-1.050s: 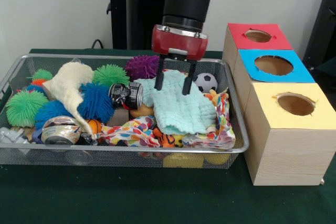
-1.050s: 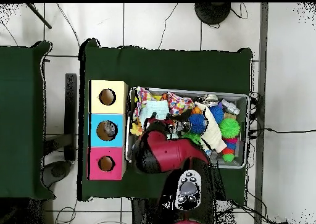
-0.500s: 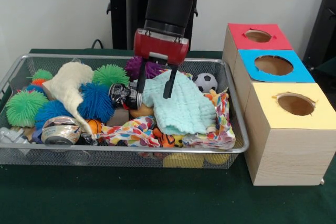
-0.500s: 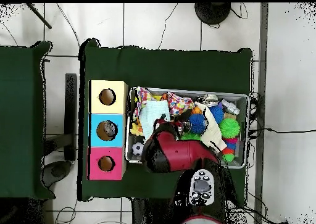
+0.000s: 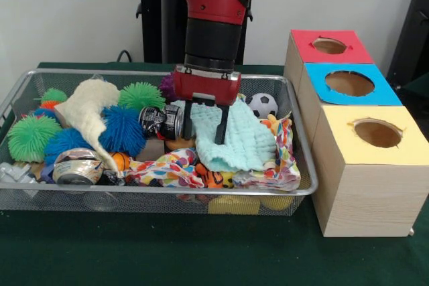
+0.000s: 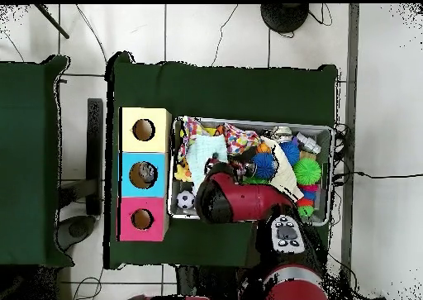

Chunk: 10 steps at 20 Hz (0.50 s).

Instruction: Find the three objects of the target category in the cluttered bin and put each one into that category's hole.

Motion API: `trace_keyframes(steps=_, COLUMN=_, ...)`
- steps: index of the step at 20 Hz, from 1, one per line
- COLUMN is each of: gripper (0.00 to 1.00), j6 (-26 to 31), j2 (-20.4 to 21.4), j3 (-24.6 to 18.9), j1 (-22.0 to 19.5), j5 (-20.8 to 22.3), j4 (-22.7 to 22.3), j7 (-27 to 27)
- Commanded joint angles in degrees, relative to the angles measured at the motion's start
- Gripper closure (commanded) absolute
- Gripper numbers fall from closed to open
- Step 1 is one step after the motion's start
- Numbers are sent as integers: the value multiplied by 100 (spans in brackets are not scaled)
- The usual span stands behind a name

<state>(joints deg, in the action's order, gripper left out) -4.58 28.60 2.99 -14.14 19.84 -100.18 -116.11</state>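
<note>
Pale teal waffle cloth (image 5: 244, 140): lies rumpled on top of the clutter, and everything below is placed from it. I judge it to be the target of this step, one of three cloths in the load.
Gripper (image 5: 204, 124): low over the teal cloth's left edge, jaws apart and holding nothing. One black finger stands against the cloth's folds. The other stands just left of the cloth, on the can's side.
Black printed drink can (image 5: 161, 122): lying on its side just left of the teal cloth, touching or nearly touching the outer finger.
Multicoloured patterned cloth (image 5: 167, 165): spread under and in front of the teal cloth, its edge showing on the right too.
Small black-and-white football (image 5: 263, 104): just behind the teal cloth's right part.
Cream cloth (image 5: 90, 108): well left of the teal cloth, draped among blue and green spiky balls.
Wire mesh bin (image 5: 167, 192): holds all of the above.
Wooden box with red (image 5: 328, 46), blue (image 5: 348, 84) and yellow (image 5: 375, 132) holed tops: stands right of the teal cloth, outside the bin.
Doing the step well: press the fingers down into the fold so that they pinch a thick ridge of the teal cloth, not a single layer. Keep the outer finger off the can so it is not caught in the closing.
Risk: the patterned cloth beneath may come up with the teal one, so lift slowly and straight until the cloth hangs free.
</note>
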Motion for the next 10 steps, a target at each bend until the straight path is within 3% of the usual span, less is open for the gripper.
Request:
trace_keyframes(steps=1, gripper=0, j6=433, j2=-401, j3=-1054, j1=-314, j5=-357, j4=-343, j7=-860)
trace_keyframes(steps=4, gripper=0, j6=601, j2=-386, j3=-1206, j1=-425, j5=-374, j4=-405, j7=-756)
trace_keyframes(steps=5, gripper=100, j6=634, j2=-379, j3=-1229, j1=-444, j5=-398, j4=-415, j7=-715)
trace_keyframes(steps=10, gripper=100, j6=607, j2=-315, j3=-961, j1=-225, j5=-590, j4=-414, j7=-873)
